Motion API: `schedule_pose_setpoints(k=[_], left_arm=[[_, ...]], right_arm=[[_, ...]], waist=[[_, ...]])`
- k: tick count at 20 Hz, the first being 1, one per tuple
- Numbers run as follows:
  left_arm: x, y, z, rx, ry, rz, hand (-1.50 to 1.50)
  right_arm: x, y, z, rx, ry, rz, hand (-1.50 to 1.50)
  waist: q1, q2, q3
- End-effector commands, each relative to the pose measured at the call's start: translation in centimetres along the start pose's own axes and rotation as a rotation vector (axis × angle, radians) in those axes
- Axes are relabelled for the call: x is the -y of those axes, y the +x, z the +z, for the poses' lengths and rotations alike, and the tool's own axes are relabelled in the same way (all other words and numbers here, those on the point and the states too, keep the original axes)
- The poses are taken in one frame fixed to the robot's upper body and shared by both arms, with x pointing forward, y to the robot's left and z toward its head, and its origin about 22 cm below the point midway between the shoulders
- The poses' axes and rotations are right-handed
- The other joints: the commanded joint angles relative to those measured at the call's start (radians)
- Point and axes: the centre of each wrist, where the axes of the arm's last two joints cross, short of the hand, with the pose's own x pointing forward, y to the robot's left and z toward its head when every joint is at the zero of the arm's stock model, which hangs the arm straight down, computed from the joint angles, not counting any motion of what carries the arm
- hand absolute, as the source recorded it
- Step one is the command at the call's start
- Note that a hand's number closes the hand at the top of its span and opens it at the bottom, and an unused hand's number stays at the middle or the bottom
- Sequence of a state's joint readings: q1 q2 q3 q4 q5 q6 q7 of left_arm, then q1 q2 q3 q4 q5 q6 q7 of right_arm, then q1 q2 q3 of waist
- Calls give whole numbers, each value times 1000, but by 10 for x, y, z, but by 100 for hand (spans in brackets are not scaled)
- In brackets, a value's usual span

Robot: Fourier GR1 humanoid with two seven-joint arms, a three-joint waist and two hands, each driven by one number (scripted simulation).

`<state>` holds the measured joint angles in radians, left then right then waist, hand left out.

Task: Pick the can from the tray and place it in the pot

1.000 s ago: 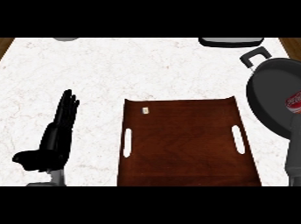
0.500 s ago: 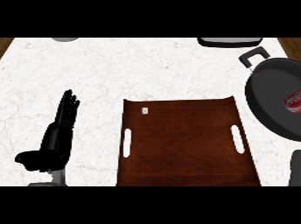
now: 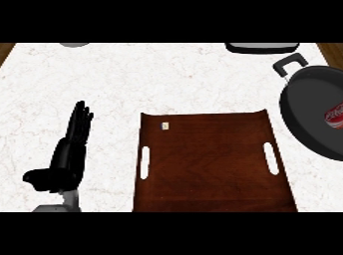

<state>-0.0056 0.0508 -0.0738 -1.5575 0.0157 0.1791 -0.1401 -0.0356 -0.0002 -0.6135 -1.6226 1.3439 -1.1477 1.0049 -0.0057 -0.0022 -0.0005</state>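
Note:
A red can point(image 3: 341, 113) lies on its side inside the black pot point(image 3: 312, 122) at the right edge of the head view. The brown wooden tray point(image 3: 208, 164) sits in the lower middle of the counter with nothing on it but a small white tag point(image 3: 164, 126). My left hand point(image 3: 66, 155) rests open on the counter left of the tray, fingers straight and pointing away. My right hand shows nowhere in this view.
The pot's handle point(image 3: 290, 63) points toward the back. A dark object with a grey rim point(image 3: 261, 47) sits at the back right edge, and a small grey thing point(image 3: 75, 44) at the back left. Wooden floor shows past both counter corners.
My right forearm, seen at the lower right edge before, has drawn back out of view. The can stays in the pot and my left hand has shifted a little to the right.

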Motion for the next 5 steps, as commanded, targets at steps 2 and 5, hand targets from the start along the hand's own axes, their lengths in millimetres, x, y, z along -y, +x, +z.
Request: schedule_pose_setpoints(k=[2,5], left_arm=[[-4,9,-8,2,23,-6,0],[-12,9,0,4,-8,7,0]], right_arm=[[27,-4,-20,-28,-130,-86,-150],[50,-20,-21,-43,-125,-79,-150]], waist=[[0,1,0],[-1,0,0]])
